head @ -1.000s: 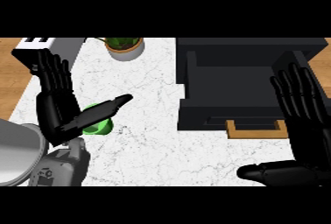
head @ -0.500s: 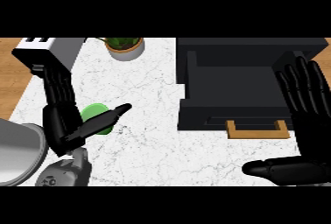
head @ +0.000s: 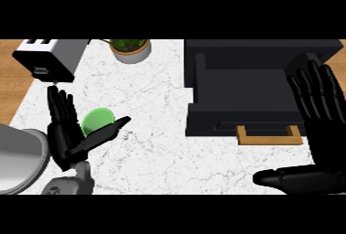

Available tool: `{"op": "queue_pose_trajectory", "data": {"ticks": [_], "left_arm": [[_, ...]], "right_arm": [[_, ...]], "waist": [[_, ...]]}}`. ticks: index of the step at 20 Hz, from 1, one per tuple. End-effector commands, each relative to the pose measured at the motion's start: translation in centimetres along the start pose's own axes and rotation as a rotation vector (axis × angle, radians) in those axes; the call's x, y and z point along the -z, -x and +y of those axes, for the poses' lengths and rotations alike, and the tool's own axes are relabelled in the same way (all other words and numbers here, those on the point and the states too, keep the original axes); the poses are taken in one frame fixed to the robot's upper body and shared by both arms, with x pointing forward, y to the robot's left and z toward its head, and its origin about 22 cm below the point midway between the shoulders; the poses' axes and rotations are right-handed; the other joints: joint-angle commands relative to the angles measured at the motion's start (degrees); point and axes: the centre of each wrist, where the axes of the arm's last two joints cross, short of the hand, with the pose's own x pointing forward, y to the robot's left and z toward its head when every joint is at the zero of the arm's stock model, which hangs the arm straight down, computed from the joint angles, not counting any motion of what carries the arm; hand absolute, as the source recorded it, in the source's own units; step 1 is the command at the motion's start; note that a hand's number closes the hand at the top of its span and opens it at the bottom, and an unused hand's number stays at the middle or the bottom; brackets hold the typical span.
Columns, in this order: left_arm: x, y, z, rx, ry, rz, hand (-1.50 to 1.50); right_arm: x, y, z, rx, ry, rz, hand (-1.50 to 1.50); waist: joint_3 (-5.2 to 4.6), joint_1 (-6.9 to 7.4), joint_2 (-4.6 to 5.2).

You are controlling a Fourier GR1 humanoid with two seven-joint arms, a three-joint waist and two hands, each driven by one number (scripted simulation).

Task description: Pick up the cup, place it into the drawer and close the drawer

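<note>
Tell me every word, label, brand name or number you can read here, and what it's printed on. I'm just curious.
None: no readable text shows anywhere in the head view.
Toaster: small dark marks on its front look like controls, too small to tell as writing.
Green cup, potted plant, black drawer unit and its wooden handle: all plain.
Left hand and right hand: plain black, no markings.

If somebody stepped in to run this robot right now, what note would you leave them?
Left hand: open, fingers straight, right beside the green cup, thumb reaching across its near side; not gripping.
Right hand: open, resting at the right edge, by the drawer.
Cup stands on the counter, left of the black drawer, which is open.
Done: nothing.
Left: grasp cup, put it in the drawer, close the drawer by its wooden handle.
</note>
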Motion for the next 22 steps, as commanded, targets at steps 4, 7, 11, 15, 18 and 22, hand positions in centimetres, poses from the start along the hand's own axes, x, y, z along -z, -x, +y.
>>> {"op": "queue_pose_trajectory", "data": {"ticks": [4,7,11,15,18,22], "left_arm": [[-0.6,2.3,2.1,0.021,-0.013,0.045,-1.5],[-1.9,4.6,3.1,0.019,-0.015,0.048,-1.5],[-1.4,4.8,4.7,0.021,-0.028,0.071,-1.5],[-2.8,8.3,4.3,0.042,-0.027,0.084,-1.5],[-3.1,9.6,5.6,0.028,-0.028,0.099,-1.5],[-2.1,10.5,6.3,0.041,-0.059,0.091,-1.5]], "right_arm": [[0.7,1.1,0.3,0.003,0.014,-0.008,-1.5],[-0.4,0.8,0.0,0.02,-0.007,-0.006,-1.5],[-1.3,-0.5,0.0,0.009,0.001,0.001,-1.5],[0.9,0.8,0.3,0.005,-0.012,-0.015,-1.5],[-0.6,-0.6,0.4,0.026,-0.027,-0.001,-1.5],[-1.2,-1.4,-1.5,0.007,0.011,0.002,-1.5]], "waist": [[0.02,0.08,0.0],[0.01,0.02,0.0],[0.02,0.01,-0.03],[0.01,0.07,0.03],[0.01,-0.03,-0.01],[0.01,-0.09,-0.01]]}}
